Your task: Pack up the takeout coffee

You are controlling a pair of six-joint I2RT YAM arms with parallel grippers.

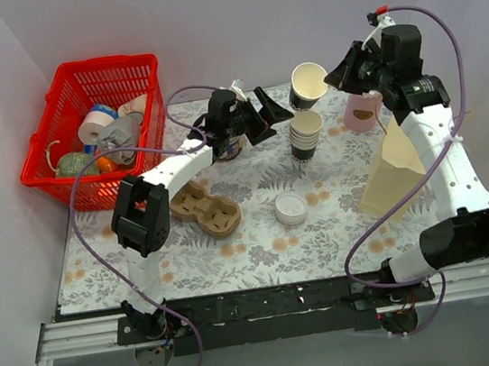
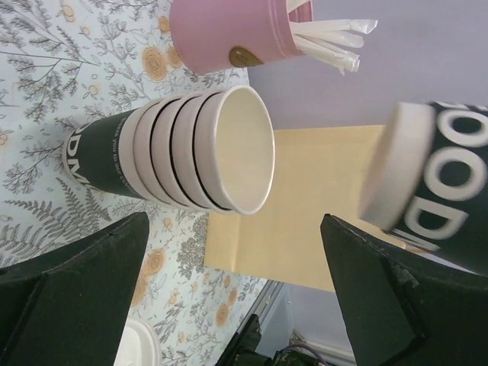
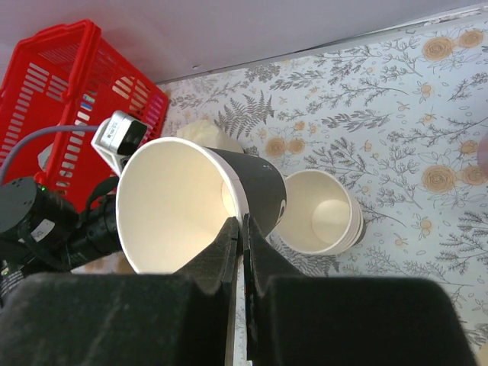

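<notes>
Right gripper (image 3: 242,232) pinches the rim of a tilted lidless cup (image 3: 191,206), one finger inside and one outside, holding it off the table just beyond a stack of cups (image 3: 320,221). Left gripper (image 2: 235,229) hangs wide open facing that stack, gripping nothing. Well apart from both, nearer the arm bases, a white lid lies flat between a cup carrier (image 1: 204,209) and a paper bag (image 1: 393,171).

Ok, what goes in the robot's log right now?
left gripper: open, by cup stack | right gripper: shut on dark cup, tilted | white lid: on table, untouched
</notes>
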